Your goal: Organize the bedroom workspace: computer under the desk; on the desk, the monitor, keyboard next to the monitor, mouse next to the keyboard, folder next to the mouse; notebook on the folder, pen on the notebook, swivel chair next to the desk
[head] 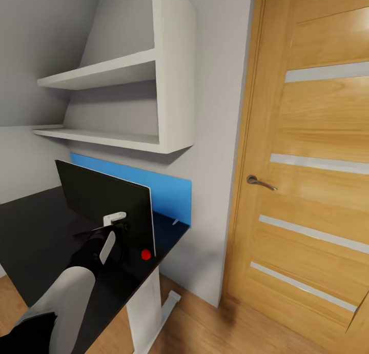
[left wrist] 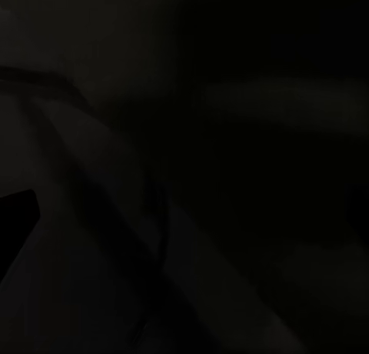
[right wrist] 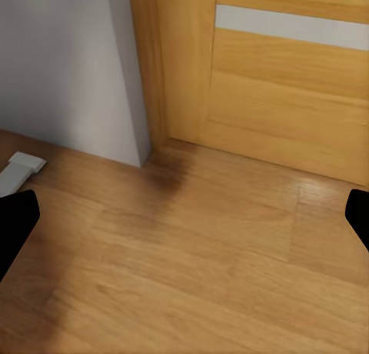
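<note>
Black tabletop at lower left carries the monitor, left end effector at its stand, grip state indiscernible; right end effector fingers apart above wooden floor.

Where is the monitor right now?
In the head view, the monitor stands on the desk near its right end, before the blue back panel, with the left gripper at it.

Evenly and softly lit in the head view, without glare; faint shadows under the white shelves and on the wall below the desk. Almost fully black in the left wrist view, only vague grey shapes. Bright and slightly soft on the wooden floor, darker near the door.
</note>
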Available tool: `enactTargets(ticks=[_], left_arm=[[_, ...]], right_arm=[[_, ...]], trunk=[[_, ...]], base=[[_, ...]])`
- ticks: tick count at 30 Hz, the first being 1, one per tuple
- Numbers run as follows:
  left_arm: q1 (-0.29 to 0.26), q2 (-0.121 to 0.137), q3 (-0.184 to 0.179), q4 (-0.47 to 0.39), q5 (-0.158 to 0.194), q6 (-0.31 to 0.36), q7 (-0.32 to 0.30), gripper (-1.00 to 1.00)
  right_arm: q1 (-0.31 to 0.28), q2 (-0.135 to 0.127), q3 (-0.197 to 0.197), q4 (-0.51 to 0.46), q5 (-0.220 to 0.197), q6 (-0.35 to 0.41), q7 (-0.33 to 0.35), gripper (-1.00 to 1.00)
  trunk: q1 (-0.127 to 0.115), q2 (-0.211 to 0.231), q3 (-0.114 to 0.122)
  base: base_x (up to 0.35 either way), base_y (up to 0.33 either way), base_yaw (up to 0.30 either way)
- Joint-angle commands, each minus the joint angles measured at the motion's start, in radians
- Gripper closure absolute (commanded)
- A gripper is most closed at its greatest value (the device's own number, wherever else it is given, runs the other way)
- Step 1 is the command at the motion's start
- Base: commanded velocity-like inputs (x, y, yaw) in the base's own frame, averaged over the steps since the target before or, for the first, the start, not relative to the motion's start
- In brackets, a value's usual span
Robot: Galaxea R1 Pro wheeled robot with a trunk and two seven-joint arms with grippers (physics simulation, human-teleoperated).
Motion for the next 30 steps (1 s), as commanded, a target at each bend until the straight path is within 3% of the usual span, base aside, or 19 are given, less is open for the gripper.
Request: enactTargets(ticks=[1,21,30], left_arm=[[-0.001,-0.001,0.003,0.000,0.004,0.004,0.002,-1.00],[0.000,0.000,0.003,0.018,0.004,0.004,0.003,-1.00],[0.000,0.000,0.004,0.018,0.005,0.004,0.004,-1.00]], right_arm=[[-0.001,0.000,0.001,0.002,-0.005,-0.004,0.002,-1.00],[-0.001,0.009,0.001,0.002,-0.005,-0.004,0.001,-1.00],[-0.001,0.023,0.000,0.001,-0.005,-0.004,-0.001,-1.00]], trunk=[[0.000,-0.001,-0.001],[0.000,-0.001,-0.001],[0.000,-0.001,-0.004]], base=[[0.039,-0.024,0.000],[0.005,-0.003,0.003],[0.000,0.000,0.191]])
